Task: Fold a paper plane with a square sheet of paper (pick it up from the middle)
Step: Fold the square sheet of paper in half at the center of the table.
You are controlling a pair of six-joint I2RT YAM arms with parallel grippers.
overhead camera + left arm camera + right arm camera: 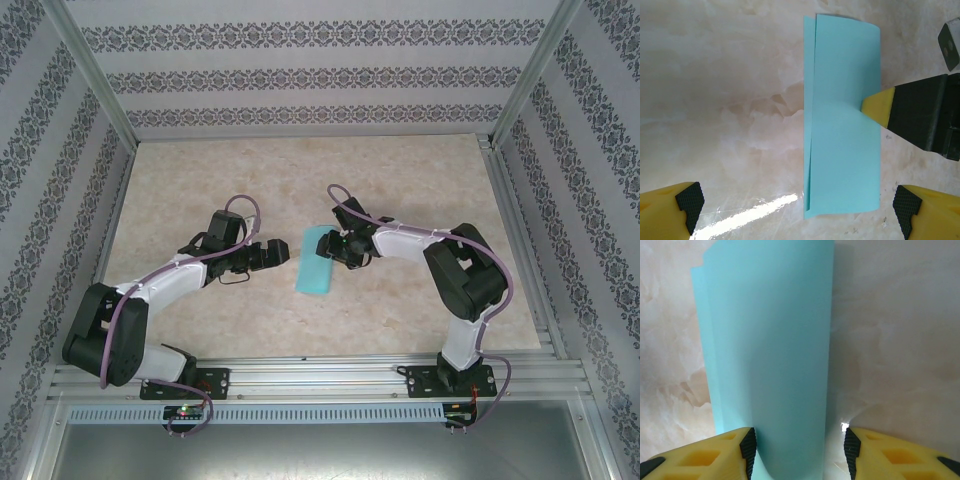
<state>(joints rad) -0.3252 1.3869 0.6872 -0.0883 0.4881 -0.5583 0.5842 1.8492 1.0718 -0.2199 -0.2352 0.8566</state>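
Observation:
The square sheet of paper [317,262] is teal and lies on the table folded in half into a long rectangle, not a pointed dart. Its two layers sit slightly offset along the edge [810,125] facing the left arm. My left gripper [283,251] hovers open just left of the paper, its fingers spread wide with nothing between them [797,212]. My right gripper [338,247] is open at the paper's right side, over the folded edge [800,450]. One yellow fingertip [879,104] is over the paper, inward of that edge. The paper [770,355] fills much of the gap between the right fingers.
The marble-patterned tabletop [200,190] spreads around the paper. Patterned walls [300,75] and aluminium rails [320,375] enclose the table. A bright glare streak [750,212] lies on the surface near the left fingers.

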